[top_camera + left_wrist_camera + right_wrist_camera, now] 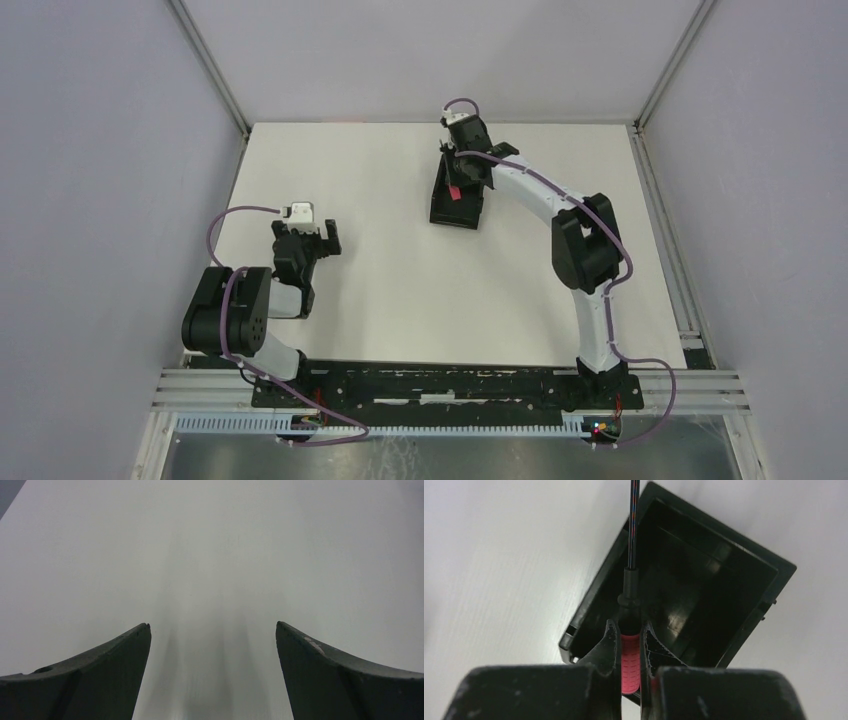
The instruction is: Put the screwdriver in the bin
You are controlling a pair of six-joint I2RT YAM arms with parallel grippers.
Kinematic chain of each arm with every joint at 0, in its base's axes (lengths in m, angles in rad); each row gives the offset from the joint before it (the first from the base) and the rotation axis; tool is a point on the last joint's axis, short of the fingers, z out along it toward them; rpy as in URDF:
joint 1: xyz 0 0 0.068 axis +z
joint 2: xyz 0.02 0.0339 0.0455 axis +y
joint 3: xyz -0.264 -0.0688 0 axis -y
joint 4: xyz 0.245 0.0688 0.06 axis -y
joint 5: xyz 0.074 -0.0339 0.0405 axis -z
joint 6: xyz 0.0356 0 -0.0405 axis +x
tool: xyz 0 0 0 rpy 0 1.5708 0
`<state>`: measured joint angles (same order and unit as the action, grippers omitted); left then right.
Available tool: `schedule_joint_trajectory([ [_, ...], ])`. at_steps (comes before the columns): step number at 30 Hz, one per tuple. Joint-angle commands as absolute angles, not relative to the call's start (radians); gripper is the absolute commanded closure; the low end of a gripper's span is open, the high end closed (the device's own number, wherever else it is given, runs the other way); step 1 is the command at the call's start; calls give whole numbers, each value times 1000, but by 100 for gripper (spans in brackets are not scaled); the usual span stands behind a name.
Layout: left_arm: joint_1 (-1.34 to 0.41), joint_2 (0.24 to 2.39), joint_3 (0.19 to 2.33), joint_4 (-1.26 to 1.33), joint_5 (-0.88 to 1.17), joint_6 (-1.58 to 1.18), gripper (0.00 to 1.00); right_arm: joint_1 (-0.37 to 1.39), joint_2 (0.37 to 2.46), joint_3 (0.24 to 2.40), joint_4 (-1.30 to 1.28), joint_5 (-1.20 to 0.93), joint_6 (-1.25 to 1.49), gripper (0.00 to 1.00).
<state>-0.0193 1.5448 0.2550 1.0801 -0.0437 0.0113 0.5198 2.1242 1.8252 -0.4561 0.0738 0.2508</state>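
The right tool (628,626) is clamped on the screwdriver (630,597), its two fingers pressed against either side of the red handle so that the thin black shaft sticks straight out ahead toward 12 o'clock in the right wrist view; holding it by the handle leaves the long end free to lead into the bin (729,567); the bin lies skewed under the tool, one corner at 2 o'clock and another near 7 o'clock, and the handle hangs above its near wall with the dark floor showing beyond; the shaft, however, runs along the 10 o'clock wall and crosses the far rim before leaving the picture, so I judge that the screwdriver is over the bin but not squarely inside its outline, and a release here might leave the shaft propped on the rim; a small turn toward 1 o'clock or a lower approach would likely serve better; whether the tip touches anything cannot be told; from above, the bin sits at about 1 o'clock of the desk (400,300) centre, with the right arm stretched out to reach it; the left tool (212,625) hangs at 8 o'clock, well apart from the bin, its jaws spread wide over bare desk with nothing between them, kept out of the way since one arm suffices for the drop.
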Motion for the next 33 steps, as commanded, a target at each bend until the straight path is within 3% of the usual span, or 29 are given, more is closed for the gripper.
schedule_joint_trajectory([
  [1, -20, 1526, 258, 1135, -51, -23, 0, 530, 2107, 1795, -476, 177, 211, 100],
  [11, -20, 1527, 258, 1135, -52, -23, 0, 543, 2072, 1670, -437, 203, 193, 100],
  [12, -20, 1526, 258, 1135, -51, -23, 0, 544, 2073, 1670, -437, 202, 194, 95],
  [15, -19, 1526, 258, 1135, -51, -23, 0, 546, 2071, 1678, -436, 188, 204, 64],
  [16, -20, 1526, 258, 1135, -51, -23, 0, 547, 2066, 1683, -436, 185, 207, 60],
  [25, -20, 1526, 258, 1135, -51, -23, 0, 551, 1930, 1749, -425, 225, 208, 48],
  [27, -20, 1526, 258, 1135, -52, -23, 0, 548, 1878, 1745, -418, 230, 190, 34],
  [28, -20, 1526, 258, 1136, -51, -23, 0, 548, 1851, 1736, -410, 233, 181, 12],
  [29, -20, 1526, 258, 1135, -51, -23, 0, 547, 1816, 1714, -396, 239, 166, 2],
  [33, -19, 1526, 258, 1135, -50, -23, 0, 527, 1635, 1529, -288, 282, 117, 2],
])
